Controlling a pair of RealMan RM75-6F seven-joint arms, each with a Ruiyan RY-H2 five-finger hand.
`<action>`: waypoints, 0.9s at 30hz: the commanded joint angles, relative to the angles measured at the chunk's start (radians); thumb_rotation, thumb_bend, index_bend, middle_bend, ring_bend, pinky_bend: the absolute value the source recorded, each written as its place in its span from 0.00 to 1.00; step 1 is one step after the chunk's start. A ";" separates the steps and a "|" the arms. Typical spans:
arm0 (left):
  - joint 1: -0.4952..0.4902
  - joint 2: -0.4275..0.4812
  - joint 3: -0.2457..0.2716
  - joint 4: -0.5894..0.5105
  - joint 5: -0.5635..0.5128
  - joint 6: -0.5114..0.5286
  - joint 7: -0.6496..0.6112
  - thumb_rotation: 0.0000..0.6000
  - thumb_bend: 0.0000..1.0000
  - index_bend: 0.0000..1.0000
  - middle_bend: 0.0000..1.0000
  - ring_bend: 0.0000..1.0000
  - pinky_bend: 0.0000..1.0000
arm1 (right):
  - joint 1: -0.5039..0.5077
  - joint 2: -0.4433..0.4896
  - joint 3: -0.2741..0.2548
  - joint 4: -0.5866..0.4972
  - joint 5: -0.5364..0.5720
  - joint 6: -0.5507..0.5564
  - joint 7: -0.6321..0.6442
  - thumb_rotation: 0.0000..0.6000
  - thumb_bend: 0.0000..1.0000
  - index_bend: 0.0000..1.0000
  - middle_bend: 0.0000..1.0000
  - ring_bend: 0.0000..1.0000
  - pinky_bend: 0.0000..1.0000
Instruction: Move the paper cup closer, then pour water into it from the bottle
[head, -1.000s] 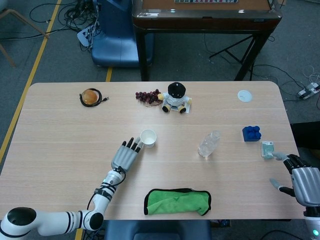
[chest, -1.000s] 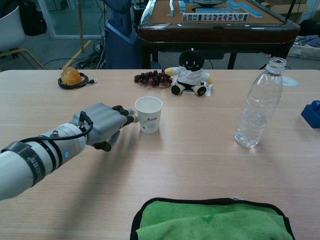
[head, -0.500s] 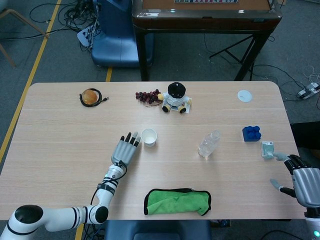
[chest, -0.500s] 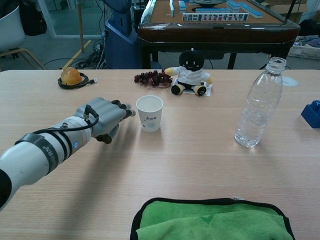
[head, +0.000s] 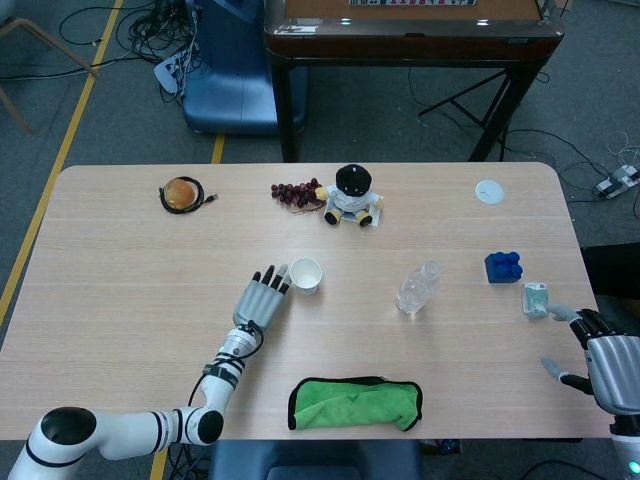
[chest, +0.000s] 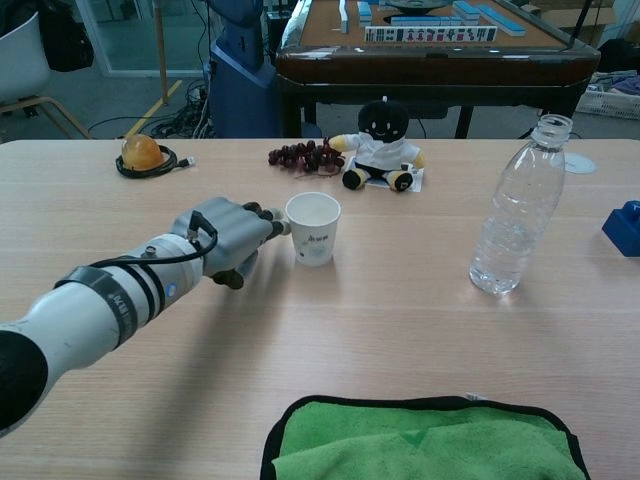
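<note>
The left robot hand (chest: 232, 236), fingers spread, touches the paper cup (chest: 313, 229), which looks light, crushable, tippy: best gripped gently mid-wall

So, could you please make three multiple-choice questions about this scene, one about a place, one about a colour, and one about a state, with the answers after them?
1. Where does the paper cup stand?
A. Beside the fingertips of the left hand
B. On the green cloth
C. Behind the plush toy

2. What colour is the cloth at the near table edge?
A. Blue
B. Green with a dark border
C. White

3. In what state is the water bottle?
A. Lying on its side
B. Held by the right hand
C. Standing upright, uncapped, with no hand on it

Answers:
1. A: the chest view shows the cup upright just right of the left hand's fingertips.
2. B: both views show green fabric with a dark rim.
3. C: its open neck points up, while the right hand hangs at the table's right edge, far from it.
</note>
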 joint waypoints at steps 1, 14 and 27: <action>-0.014 -0.013 -0.003 -0.004 0.010 -0.007 -0.004 1.00 0.78 0.00 0.00 0.00 0.18 | 0.000 0.000 0.000 0.000 0.000 0.000 0.001 1.00 0.03 0.28 0.38 0.31 0.53; -0.061 -0.080 -0.009 0.009 0.018 -0.014 0.013 1.00 0.78 0.00 0.00 0.00 0.17 | -0.007 0.009 0.001 -0.002 -0.006 0.016 0.020 1.00 0.03 0.28 0.38 0.31 0.53; -0.053 -0.054 0.004 -0.095 0.027 0.057 0.059 1.00 0.78 0.00 0.00 0.00 0.17 | 0.003 0.005 0.000 0.003 0.001 -0.009 0.018 1.00 0.03 0.28 0.38 0.31 0.53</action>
